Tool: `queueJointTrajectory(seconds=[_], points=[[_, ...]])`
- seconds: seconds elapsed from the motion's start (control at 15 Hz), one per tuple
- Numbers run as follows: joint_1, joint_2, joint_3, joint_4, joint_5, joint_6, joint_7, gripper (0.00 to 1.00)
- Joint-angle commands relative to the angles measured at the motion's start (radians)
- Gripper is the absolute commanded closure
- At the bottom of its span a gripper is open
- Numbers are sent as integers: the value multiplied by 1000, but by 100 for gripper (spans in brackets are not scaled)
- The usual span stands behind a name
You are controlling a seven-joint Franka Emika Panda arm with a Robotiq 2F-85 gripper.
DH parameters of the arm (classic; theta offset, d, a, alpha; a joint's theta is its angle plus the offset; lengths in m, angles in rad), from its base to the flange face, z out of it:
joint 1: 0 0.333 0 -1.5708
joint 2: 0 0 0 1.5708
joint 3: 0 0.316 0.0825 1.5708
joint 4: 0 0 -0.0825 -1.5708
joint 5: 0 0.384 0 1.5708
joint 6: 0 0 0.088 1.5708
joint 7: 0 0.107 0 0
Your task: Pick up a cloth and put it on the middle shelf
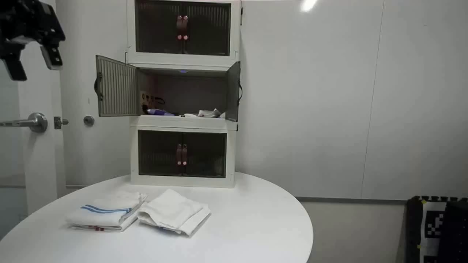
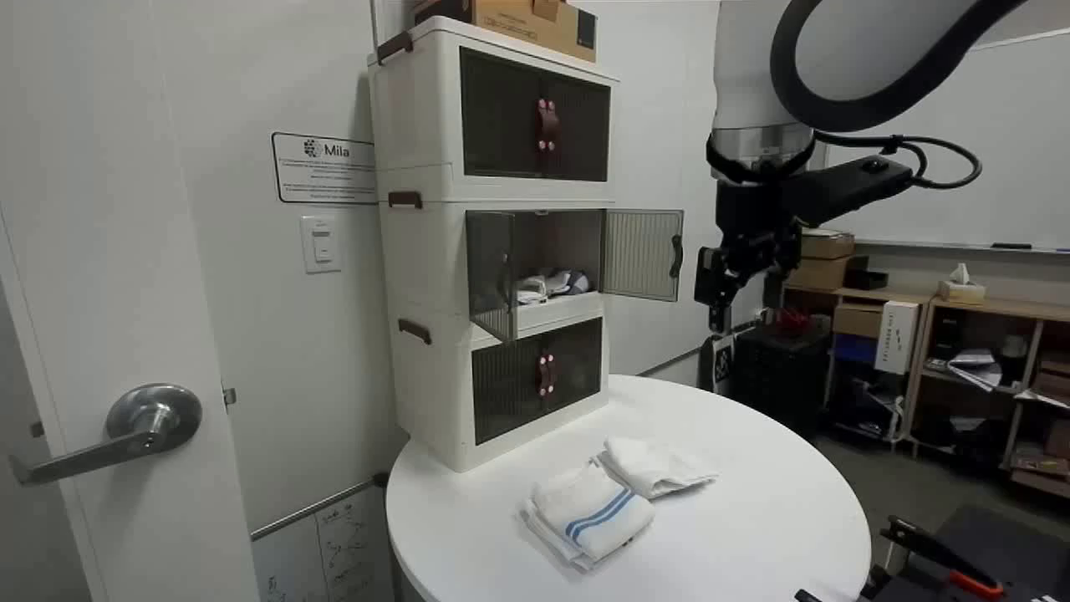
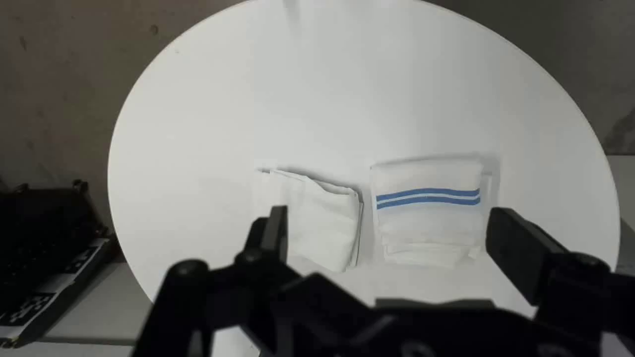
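In an exterior view, shows a black two-fingered gripper [image 1: 36, 73] with spread jaws; on a round white table [image 1: 256, 226], a folded white cloth with blue stripes [image 1: 98, 216] beside a plain folded white cloth [image 1: 172, 212]; behind, a white cabinet [image 1: 182, 60] with grey ribbed doors [image 1: 119, 87] jutting open around a middle shelf [image 1: 182, 122] bearing crumpled white fabric [image 1: 209, 113]. In an exterior view, shows a brown cardboard box [image 2: 535, 23] atop the cabinet. In the wrist view, shows both cloths, the plain one partly behind the gripper.
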Motion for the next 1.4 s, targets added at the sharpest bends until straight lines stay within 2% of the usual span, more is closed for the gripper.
queueJointTrajectory(seconds=[0.0,0.4,0.6,0.87,1.0,1.13,1.33], points=[[16,4,-16,-2,-13,-5,10,0],[-50,136,2,51,-85,141,60,0],[-109,242,40,67,-174,270,143,0],[-214,409,86,102,-342,382,294,0],[-256,502,77,127,-439,417,360,0],[-270,592,43,162,-530,433,415,0],[-239,716,-43,229,-663,452,500,0]])
